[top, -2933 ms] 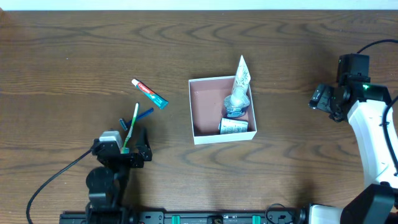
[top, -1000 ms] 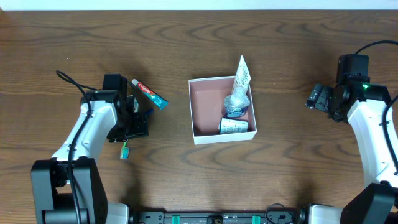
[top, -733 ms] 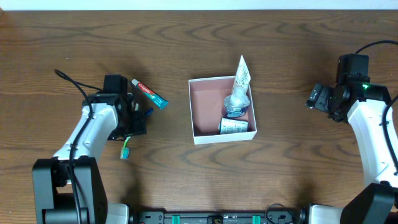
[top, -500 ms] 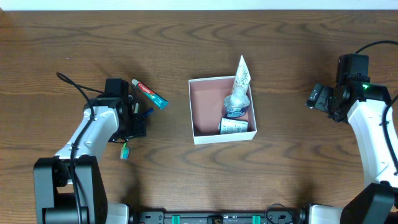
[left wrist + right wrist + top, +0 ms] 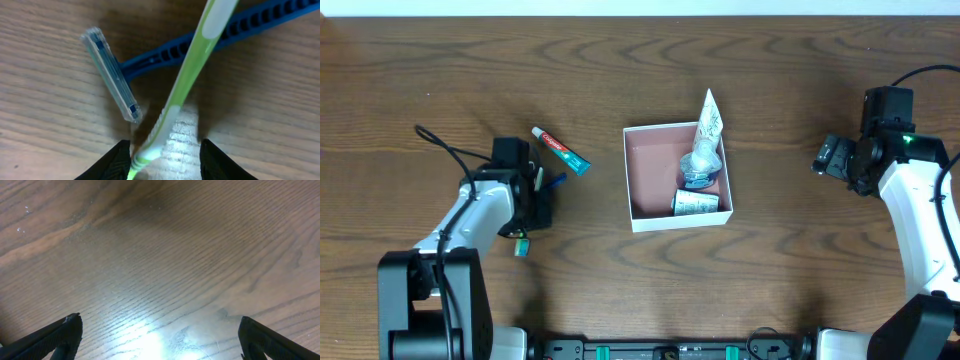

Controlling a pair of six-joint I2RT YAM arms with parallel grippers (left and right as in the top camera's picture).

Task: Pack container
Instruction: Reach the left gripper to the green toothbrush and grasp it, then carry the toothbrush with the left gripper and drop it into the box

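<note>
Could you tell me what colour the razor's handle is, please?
The disposable razor's ribbed plastic handle is blue; the left wrist view shows it best.

desk [image 5: 770,80]: showing dark brown wood with wavy grain
box [image 5: 627,180]: showing white walls and rim, pinkish-brown inside
tube [image 5: 708,120]: showing white with grey print
toothpaste [image 5: 560,150]: showing red, white and teal
toothbrush [image 5: 187,75]: showing lime green with a white patch
razor [image 5: 165,55]: showing a ribbed blue handle and a clear head with dark strips
left fingers [image 5: 117,160]: showing black
right fingers [image 5: 60,335]: showing black
</note>
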